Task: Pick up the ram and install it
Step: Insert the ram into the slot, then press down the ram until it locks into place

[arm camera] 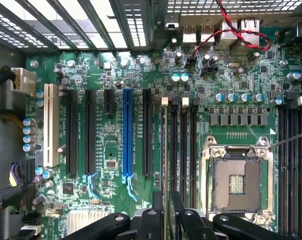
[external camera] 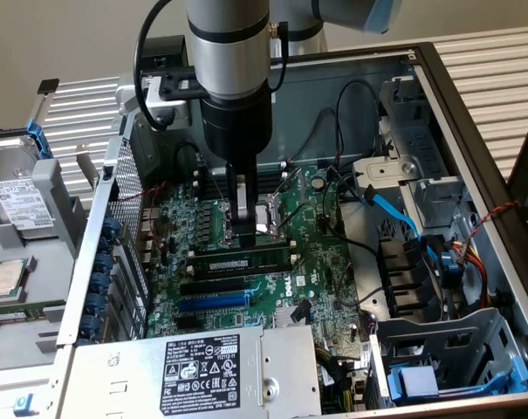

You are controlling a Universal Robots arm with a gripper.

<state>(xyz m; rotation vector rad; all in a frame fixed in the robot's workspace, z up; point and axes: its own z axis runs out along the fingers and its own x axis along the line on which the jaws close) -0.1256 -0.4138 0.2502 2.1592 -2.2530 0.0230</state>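
I have the claw lowered inside the open computer case, directly over the motherboard. The ram lies just below the claw's fingertips, running crosswise under them, and from the exterior view it appears to stand on edge in one of the black memory slots beside the processor socket. In the wrist view I look straight down the claw: its two fingers are drawn in narrow, with the thin top edge of the stick running between them. I cannot tell whether the pads are actually pressing on the stick or just bracketing it.

I judge the ram to be light and stiff, but fragile: a thin board with chips on its faces, easy to crack if twisted and easy to tilt if pushed off-centre. The safe hold is on the flat faces near the middle of the top edge, with the claw square to the slot. The blue expansion slot sits off to one side of the claw, well apart from the stick, and the socket lies just on the other side.
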